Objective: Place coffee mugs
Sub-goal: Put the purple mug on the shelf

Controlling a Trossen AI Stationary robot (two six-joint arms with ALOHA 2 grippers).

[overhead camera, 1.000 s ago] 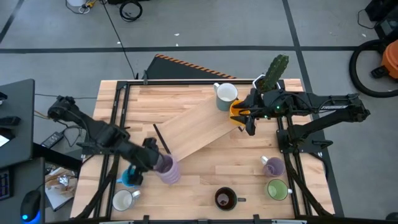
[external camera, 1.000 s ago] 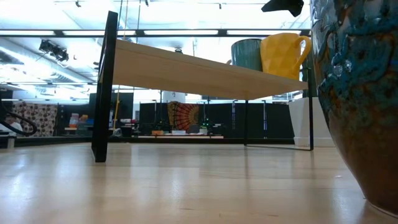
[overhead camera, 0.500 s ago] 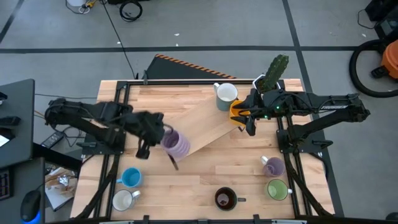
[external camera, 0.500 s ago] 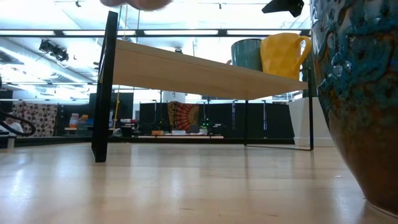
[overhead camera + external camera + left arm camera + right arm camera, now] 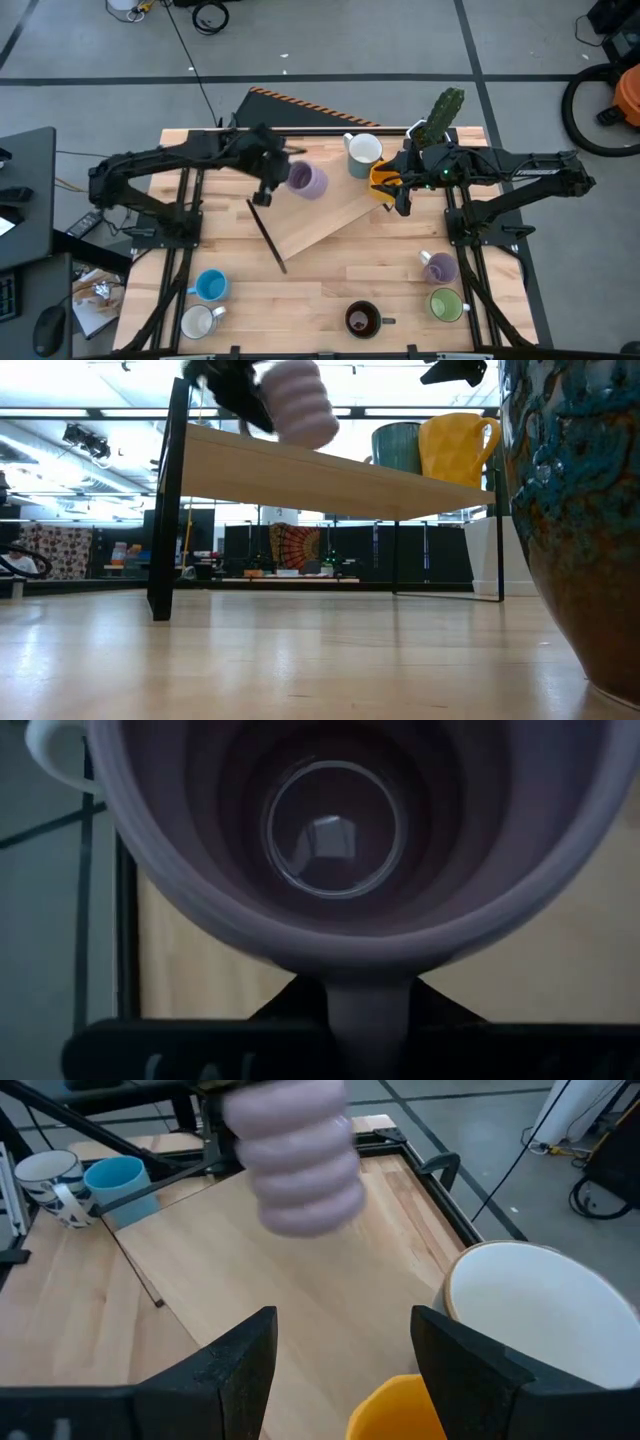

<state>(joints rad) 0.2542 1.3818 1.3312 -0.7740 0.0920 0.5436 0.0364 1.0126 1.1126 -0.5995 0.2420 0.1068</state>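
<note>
Ribbed lavender mug point(image 5: 307, 180) airborne over raised shelf; white mug point(image 5: 363, 152), orange mug point(image 5: 384, 179) on shelf.

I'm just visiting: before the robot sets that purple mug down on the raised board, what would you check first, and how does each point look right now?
1. Left hand shut on the lavender mug: ok.
2. Mug carried clear above the raised wooden shelf: ok.
3. Bare shelf space under the mug: ok.
4. White mug and orange mug stand apart from it: ok.
5. Right hand open, by the orange mug, out of the path: ok.
6. Exact spot where it should land: cannot tell.
</note>
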